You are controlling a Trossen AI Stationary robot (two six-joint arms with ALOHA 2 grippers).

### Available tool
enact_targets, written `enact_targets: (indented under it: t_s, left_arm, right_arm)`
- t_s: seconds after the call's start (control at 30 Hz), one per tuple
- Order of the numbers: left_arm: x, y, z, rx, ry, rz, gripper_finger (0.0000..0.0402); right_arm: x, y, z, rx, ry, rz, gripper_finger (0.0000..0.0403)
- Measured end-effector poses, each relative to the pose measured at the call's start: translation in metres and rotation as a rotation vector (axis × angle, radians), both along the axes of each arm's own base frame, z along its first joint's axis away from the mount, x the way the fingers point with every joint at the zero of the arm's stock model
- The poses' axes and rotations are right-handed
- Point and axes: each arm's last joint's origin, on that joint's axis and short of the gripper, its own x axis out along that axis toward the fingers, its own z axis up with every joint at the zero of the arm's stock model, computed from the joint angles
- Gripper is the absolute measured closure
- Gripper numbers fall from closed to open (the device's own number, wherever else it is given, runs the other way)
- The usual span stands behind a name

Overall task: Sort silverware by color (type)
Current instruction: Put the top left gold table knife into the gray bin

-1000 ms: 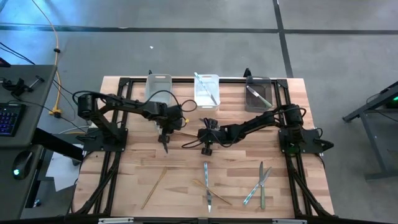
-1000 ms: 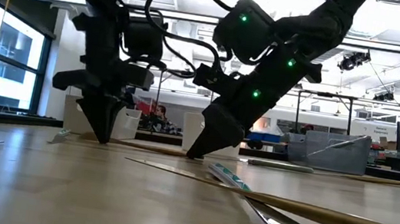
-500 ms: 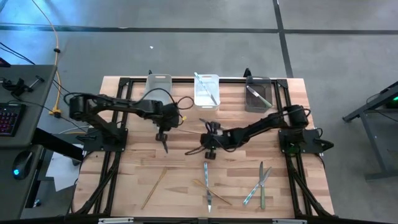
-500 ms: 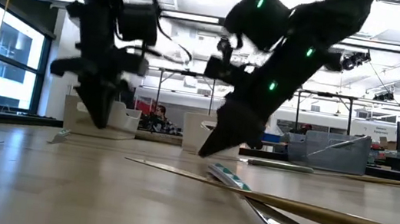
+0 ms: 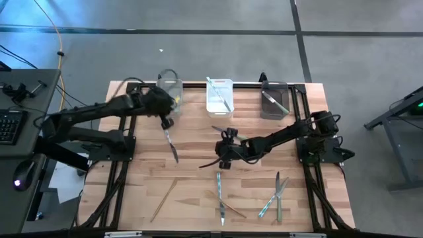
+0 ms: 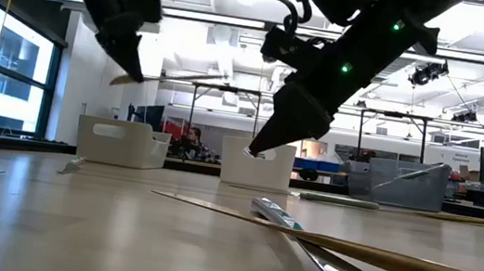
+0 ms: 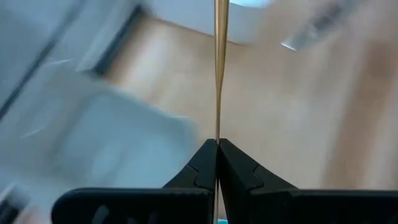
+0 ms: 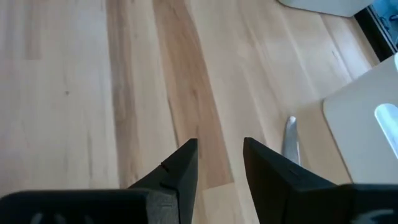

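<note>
My left gripper is up in the air near the left white bin, shut on a silver piece of silverware. At mid-table my right gripper hangs open over bare wood, holding nothing. A silver piece lies flat just beyond it. More silverware lies on the near half: a gold piece, a silver knife and a crossed pair. My left gripper pinches its silver piece between its two shut fingers near one end. The fingers slant down from above and lie across it. A short end sticks out on one side. The long rest runs out almost level, clear of the table.
The middle white bin holds pale teal-silver pieces, and the dark bin on the right holds a silver knife. All three bins stand along the far edge. Black frame rails run down both sides of the table.
My left gripper has risen and swung toward the far edge and the left bin, rolling as it went. It has carried the silver piece up off the table. My right gripper has lifted away from the tabletop.
</note>
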Motion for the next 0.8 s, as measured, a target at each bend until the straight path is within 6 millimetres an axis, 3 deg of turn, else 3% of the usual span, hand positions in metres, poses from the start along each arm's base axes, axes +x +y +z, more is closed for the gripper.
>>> enact_targets:
  t_s: [0.2, 0.43, 0.8]
  left_arm:
    - [-0.023, 0.03, 0.006, -0.007, -0.054, 0.204, 0.0401]
    - [-0.024, 0.065, -0.021, -0.007, -0.076, 0.308, 0.0401]
    - [-0.031, 0.069, -0.061, -0.027, -0.107, 0.39, 0.0401]
  right_arm:
    - [0.0, 0.0, 0.001, -0.001, -0.005, -0.002, 0.029]
    - [0.001, 0.0, 0.001, 0.004, -0.011, -0.007, 0.029]
    - [0.001, 0.0, 0.002, -0.012, -0.007, 0.001, 0.029]
